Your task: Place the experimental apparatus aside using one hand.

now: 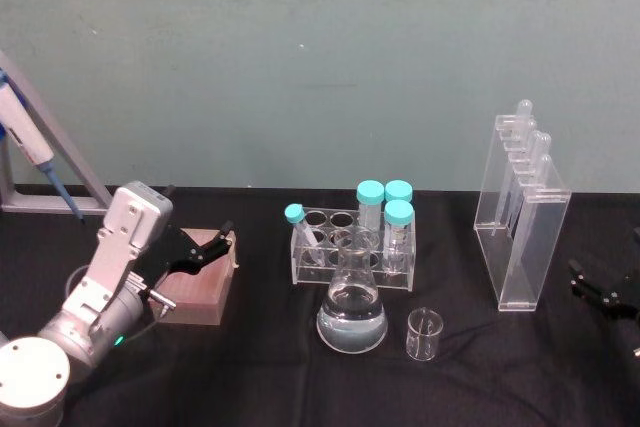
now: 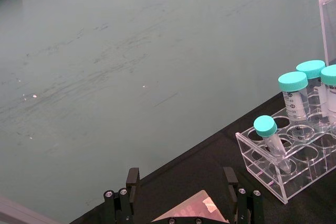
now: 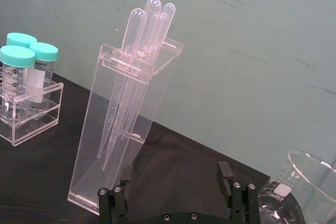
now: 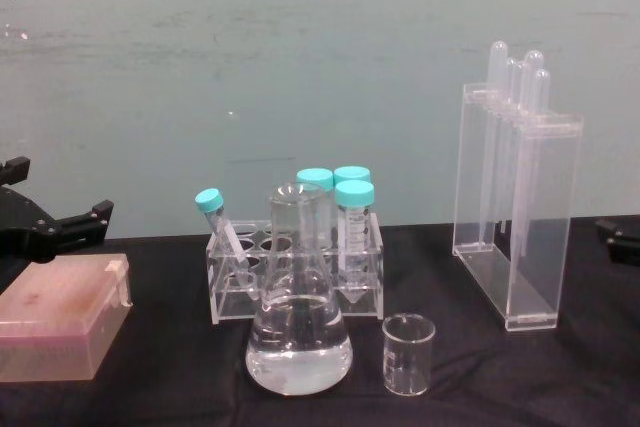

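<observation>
The experimental apparatus stands on the black table. A tall clear acrylic stand [image 1: 520, 237] [image 4: 515, 217] [image 3: 126, 129] with long round-topped tubes is at the right. A conical glass flask [image 1: 352, 315] [image 4: 298, 332] holding clear liquid sits front centre, with a small glass beaker [image 1: 424, 335] [image 4: 408, 352] just to its right. My right gripper [image 1: 592, 285] [image 3: 176, 177] [image 4: 617, 239] rests low at the right edge, open, just right of the stand and apart from it. My left gripper [image 1: 222, 242] [image 2: 181, 182] [image 4: 85, 219] is open over a pink box at the left.
A clear rack [image 1: 350, 252] [image 2: 286, 163] [image 4: 290, 267] of teal-capped tubes stands behind the flask. The pink box [image 1: 200, 287] [image 4: 60, 327] lies at the left. A larger glass beaker [image 3: 299, 192] stands by my right gripper. A pipette [image 1: 25, 142] on a frame is at the far left.
</observation>
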Controlling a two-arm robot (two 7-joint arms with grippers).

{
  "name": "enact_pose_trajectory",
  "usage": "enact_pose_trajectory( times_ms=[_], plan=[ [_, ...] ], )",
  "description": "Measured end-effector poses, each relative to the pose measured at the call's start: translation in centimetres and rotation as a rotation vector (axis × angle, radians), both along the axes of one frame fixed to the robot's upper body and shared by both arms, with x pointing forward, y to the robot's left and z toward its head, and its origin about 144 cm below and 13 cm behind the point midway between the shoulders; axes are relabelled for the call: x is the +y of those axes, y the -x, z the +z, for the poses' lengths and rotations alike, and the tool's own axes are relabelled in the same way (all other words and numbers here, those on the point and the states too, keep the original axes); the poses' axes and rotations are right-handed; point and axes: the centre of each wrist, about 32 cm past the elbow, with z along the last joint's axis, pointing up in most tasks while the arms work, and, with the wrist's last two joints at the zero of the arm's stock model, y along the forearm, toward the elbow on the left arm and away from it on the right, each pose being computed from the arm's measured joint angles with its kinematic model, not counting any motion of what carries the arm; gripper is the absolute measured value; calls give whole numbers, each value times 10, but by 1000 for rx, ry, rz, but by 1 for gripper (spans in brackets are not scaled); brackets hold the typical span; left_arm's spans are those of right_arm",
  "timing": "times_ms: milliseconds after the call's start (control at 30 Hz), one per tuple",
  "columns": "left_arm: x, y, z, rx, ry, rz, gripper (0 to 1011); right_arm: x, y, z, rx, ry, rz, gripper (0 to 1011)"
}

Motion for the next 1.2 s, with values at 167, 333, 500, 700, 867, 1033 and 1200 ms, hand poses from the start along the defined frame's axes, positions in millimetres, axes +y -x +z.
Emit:
enact_pose_trajectory(
  times_ms=[167, 333, 500, 700, 867, 1033, 1200],
  plan=[
    [0, 0, 0, 0, 0, 0, 1000, 0, 0, 0, 0, 0, 0, 1000],
    [0, 0, 0, 0, 0, 0, 1000, 0, 0, 0, 0, 0, 0, 1000],
    [0, 0, 0, 0, 0, 0, 1000, 0, 0, 0, 0, 0, 0, 1000],
    [0, 0, 0, 0, 0, 0, 1000, 0, 0, 0, 0, 0, 0, 1000],
    [0, 0, 0, 0, 0, 0, 1000, 0, 0, 0, 0, 0, 0, 1000],
    [0, 0, 0, 0, 0, 0, 1000, 0, 0, 0, 0, 0, 0, 1000],
    [0, 0, 0, 0, 0, 0, 1000, 0, 0, 0, 0, 0, 0, 1000]
  ],
)
